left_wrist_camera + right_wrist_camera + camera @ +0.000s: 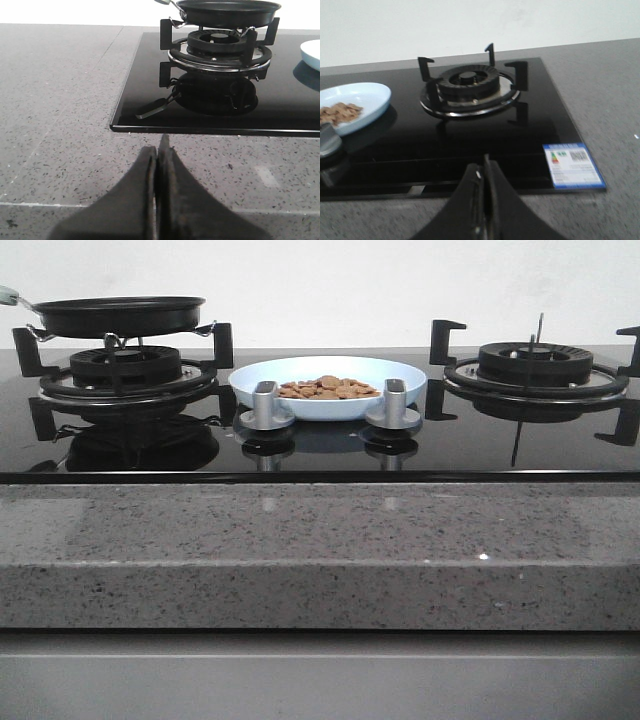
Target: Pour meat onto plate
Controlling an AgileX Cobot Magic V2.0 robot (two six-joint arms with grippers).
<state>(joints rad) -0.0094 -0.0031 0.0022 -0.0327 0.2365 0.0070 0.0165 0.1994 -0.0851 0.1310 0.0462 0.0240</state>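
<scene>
Left claw (159, 155) pressed fully closed, nothing between its fingers — right claw (484, 172) likewise closed and holding nothing.

Matte black, tapered fingers are being shown on the left gripper (159, 150) and right gripper (484, 170), surfaces slightly scuffed.

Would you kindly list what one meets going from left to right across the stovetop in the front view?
Frying pan on the left burner → left knob → meat heaped in the plate → right knob → bare right burner.
</scene>
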